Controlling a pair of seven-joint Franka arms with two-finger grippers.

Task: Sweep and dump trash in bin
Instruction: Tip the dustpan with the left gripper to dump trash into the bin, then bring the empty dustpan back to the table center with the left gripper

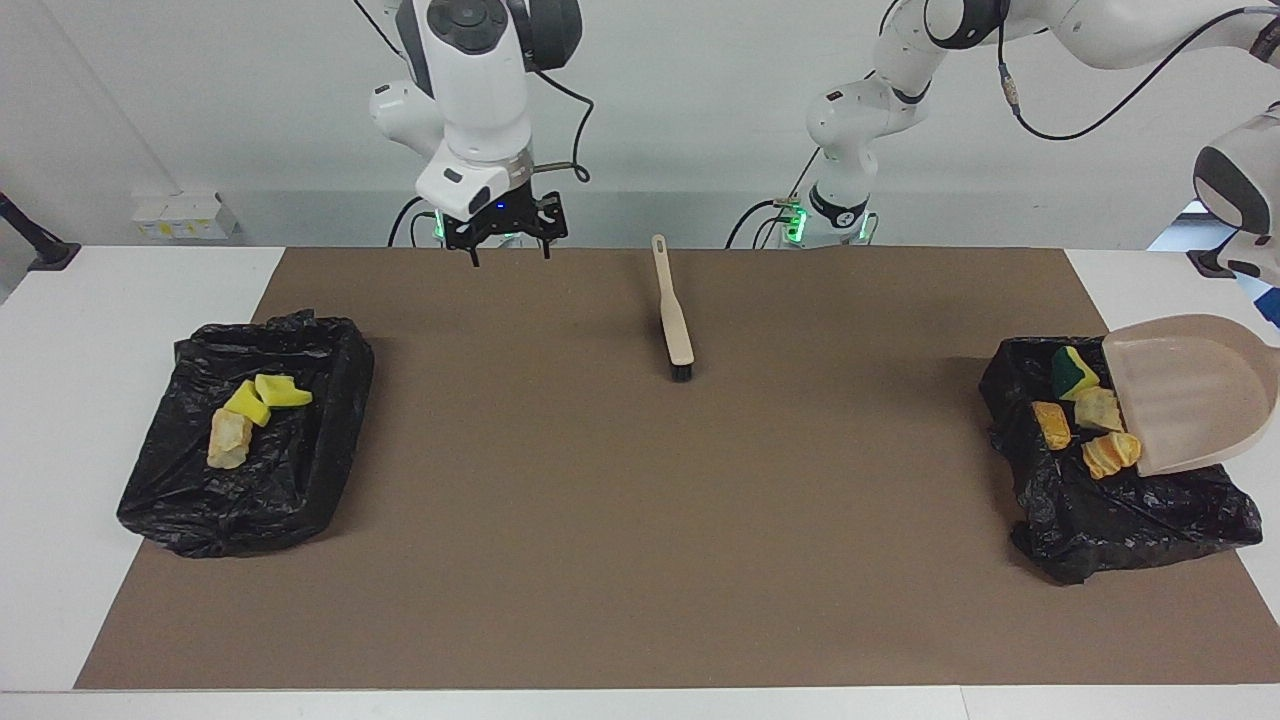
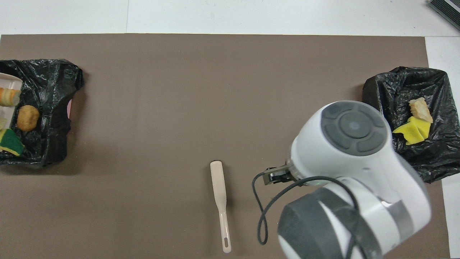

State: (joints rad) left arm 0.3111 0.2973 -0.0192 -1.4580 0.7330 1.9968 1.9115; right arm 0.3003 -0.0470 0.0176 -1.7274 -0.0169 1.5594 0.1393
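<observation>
- Right gripper (image 1: 507,243) hangs empty with its fingers spread, over the mat between the brush and the right-hand bin
- Brush (image 1: 674,318) lies flat mid-mat, free
- Left gripper is out of view, clamped on the handle; the dustpan (image 1: 1185,393) tips over the black-lined bin (image 1: 1120,510) at the left arm's end
- Trash: green-and-yellow sponge (image 1: 1072,372) and three bread-like lumps (image 1: 1110,453) in that bin; yellow bits (image 1: 265,394) in the other bin (image 1: 240,500)

my arms are glossy white shells with dark grey joint caps; a round grey cap with a button ring tops my right wrist; my right claw (image 1: 508,243) is black; thin black cables loop along both arms; green lights glow at my bases.
</observation>
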